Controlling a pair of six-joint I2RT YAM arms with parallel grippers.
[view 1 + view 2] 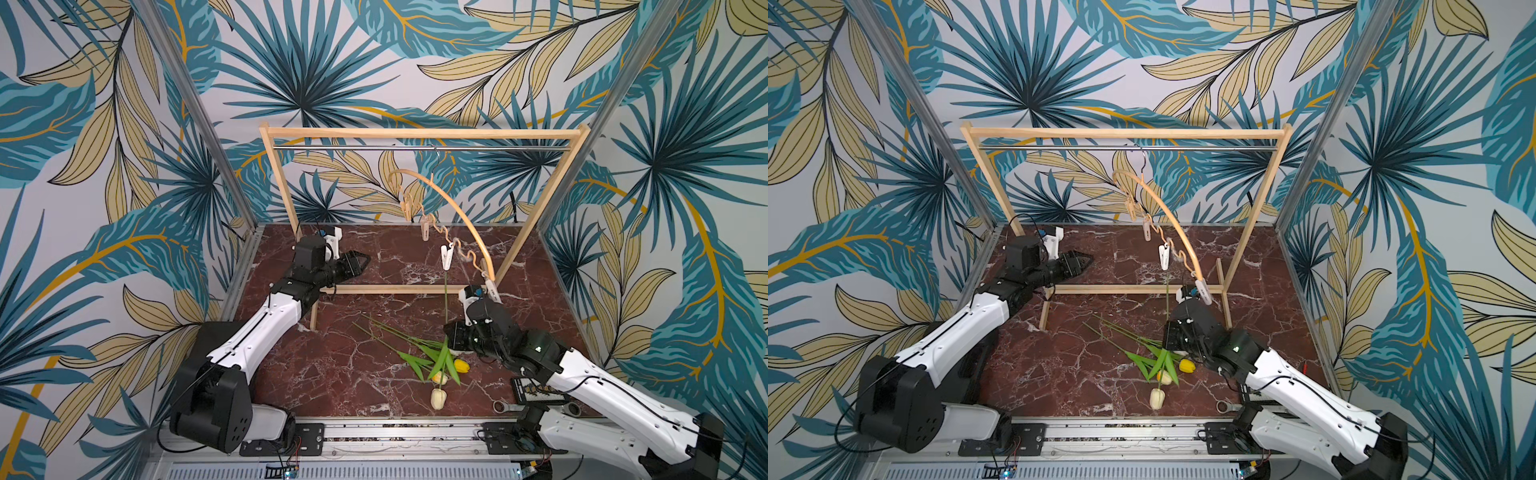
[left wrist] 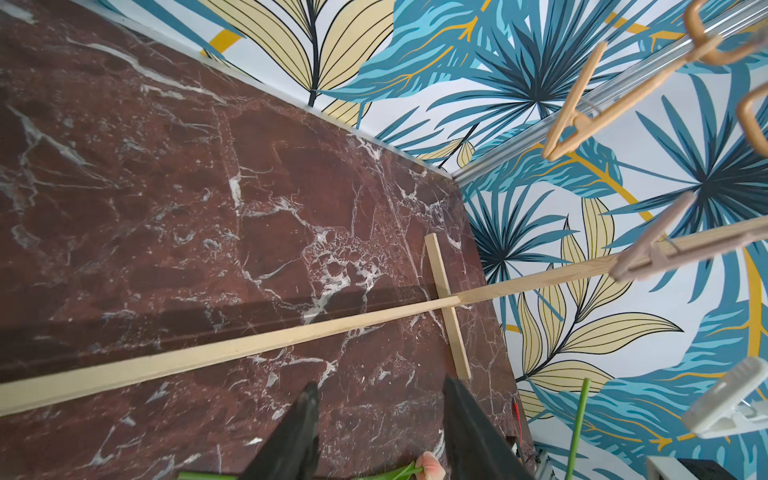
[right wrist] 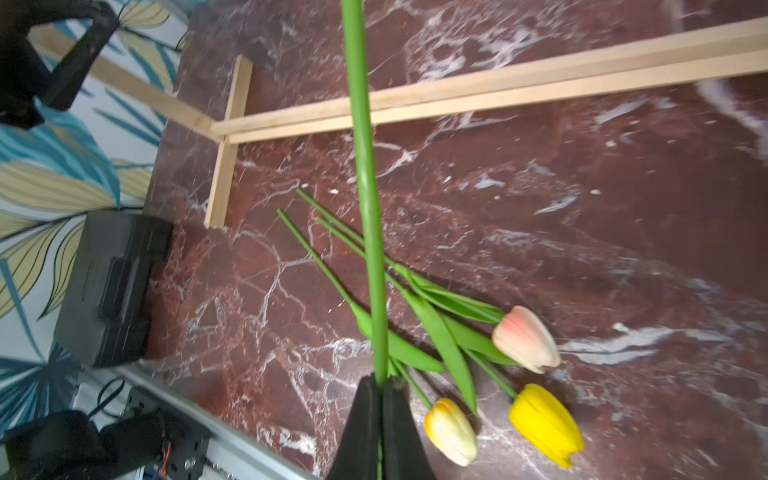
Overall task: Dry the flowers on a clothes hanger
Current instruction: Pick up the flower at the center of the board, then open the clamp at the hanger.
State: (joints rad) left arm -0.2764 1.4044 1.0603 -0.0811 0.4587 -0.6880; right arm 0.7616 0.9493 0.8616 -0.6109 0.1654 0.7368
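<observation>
The long green stem of the cream artificial tulip is clamped upright by the right gripper, presumably for clipping into the white peg of the arched wooden clothes hanger. The left gripper is seen part-open and empty. Three other tulips are left on the red marble table.

Bright, even, diffuse light. Soft shadow beside rack bar on tabletop. Top views bow at edges. Wrist views: near pegs, stem blurred.

Robot test cell, leaf-print walls, aluminium frame posts
</observation>
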